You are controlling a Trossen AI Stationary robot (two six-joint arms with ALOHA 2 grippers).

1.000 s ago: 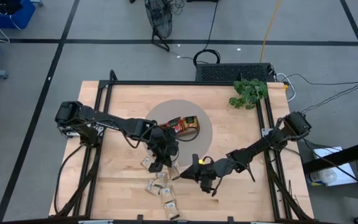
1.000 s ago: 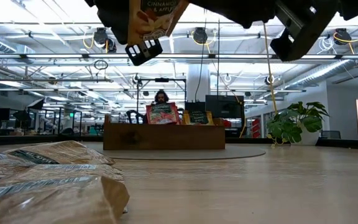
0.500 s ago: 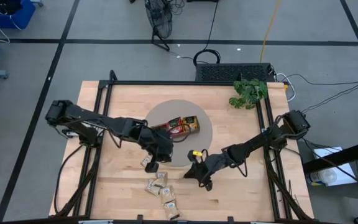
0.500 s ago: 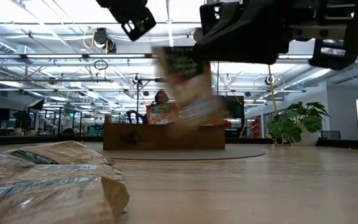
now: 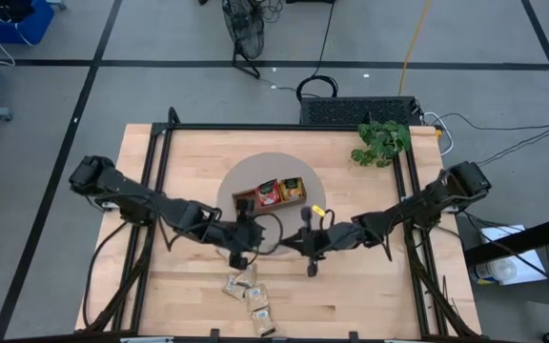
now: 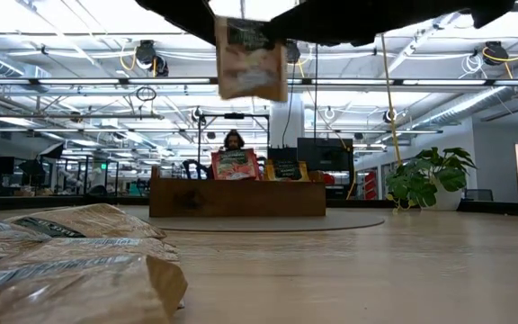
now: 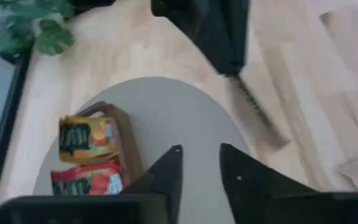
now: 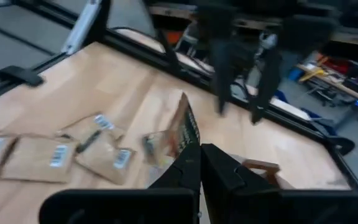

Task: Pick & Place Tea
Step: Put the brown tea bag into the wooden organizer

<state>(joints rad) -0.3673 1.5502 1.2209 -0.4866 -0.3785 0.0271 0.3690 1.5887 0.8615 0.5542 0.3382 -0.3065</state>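
Observation:
My right gripper is shut on one tea sachet, pale with a red picture and a dark band. In the low view that sachet hangs high over the table. From above, my right gripper is near the table's middle, just short of the wooden tray, which holds red and yellow sachets. My left gripper hovers beside it, open, touching nothing. Several beige sachets lie flat near the table's near edge. My right gripper pinches the sachet between its two fingers at the upper edge, coming from the side. The sachet hangs below the fingers, lifted clear of the table and roughly upright. In the right wrist view it shows edge-on past the fingertips.
The tray stands on a round grey mat. A potted plant stands at the far right corner. Loose sachets lie close to the low camera. Black frame rails run along the table's sides. A person sits beyond the table.
A second ago the sachet hung at my left gripper. It has since come away from it, swung across, and now hangs from my right gripper. My right gripper has moved a little toward the far edge and the tray.

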